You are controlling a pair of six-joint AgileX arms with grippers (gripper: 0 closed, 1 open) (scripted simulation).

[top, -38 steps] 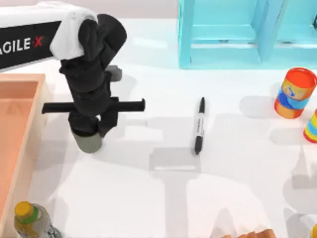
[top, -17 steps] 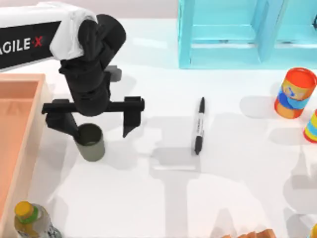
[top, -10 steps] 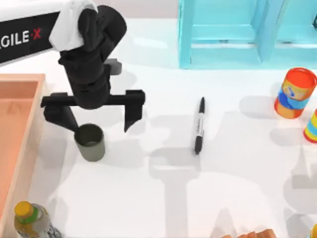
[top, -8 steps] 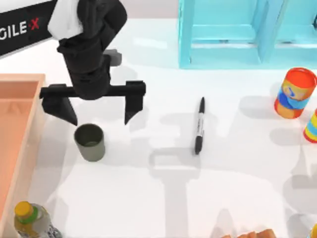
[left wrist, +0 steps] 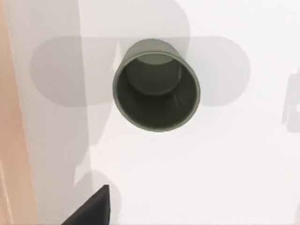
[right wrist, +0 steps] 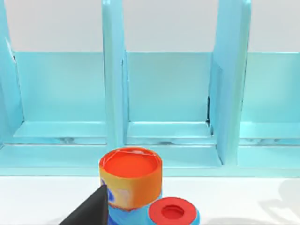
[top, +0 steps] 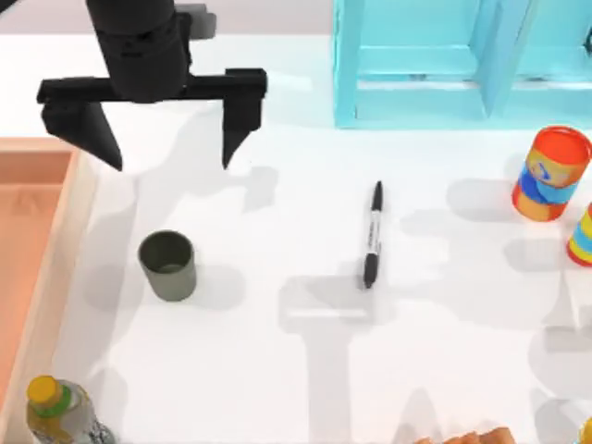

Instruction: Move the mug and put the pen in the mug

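At the table's left, the left gripper [top: 162, 139] is shown lifted and drawn back toward the far edge, fingers spread wide and empty, where earlier it straddled the mug [top: 167, 265]. The mug is left upright beside the wooden tray [top: 42, 277]. The pen [top: 372, 233] is seen unmoved at centre, well apart

A turquoise shelf unit [right wrist: 168, 93] with upright dividers stands at the back of the white table [right wrist: 42, 197]. Before it stands an orange-topped printed can [right wrist: 131, 180], a red-lidded can [right wrist: 173, 213] just beside it. A dark fingertip [right wrist: 91, 211] of the right tool shows at the edge.
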